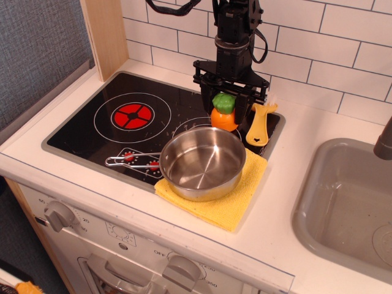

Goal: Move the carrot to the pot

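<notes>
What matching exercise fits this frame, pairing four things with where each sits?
Things:
1. carrot
2. pot
3. brush
4. sink

Places:
A. on the yellow cloth
B. far right, set into the counter
C. between the gripper fingers, behind the pot
D. flat at the hob's right edge, beside the carrot

Pairs: 1-C, 2-A, 3-D, 4-B
</notes>
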You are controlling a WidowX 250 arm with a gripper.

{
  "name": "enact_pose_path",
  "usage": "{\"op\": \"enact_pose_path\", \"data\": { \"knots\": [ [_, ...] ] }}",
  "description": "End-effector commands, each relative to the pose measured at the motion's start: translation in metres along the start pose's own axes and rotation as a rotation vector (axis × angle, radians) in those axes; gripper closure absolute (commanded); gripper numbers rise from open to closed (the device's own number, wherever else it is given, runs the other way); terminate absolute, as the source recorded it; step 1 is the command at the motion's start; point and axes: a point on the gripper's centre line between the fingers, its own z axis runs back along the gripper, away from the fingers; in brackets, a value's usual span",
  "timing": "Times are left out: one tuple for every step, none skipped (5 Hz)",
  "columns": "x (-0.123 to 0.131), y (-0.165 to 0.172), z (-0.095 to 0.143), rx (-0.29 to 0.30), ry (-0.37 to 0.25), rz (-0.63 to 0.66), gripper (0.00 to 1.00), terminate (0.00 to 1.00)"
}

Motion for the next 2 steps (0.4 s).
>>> {"op": "enact_pose_path", "data": {
  "knots": [
    [0.005, 0.000, 0.092, -0.014, -0.206, -0.014, 1.00, 0.00],
    [-0.020, -0.010, 0.114, -0.029, -0.232, -0.030, 1.00, 0.00]
  ]
}}
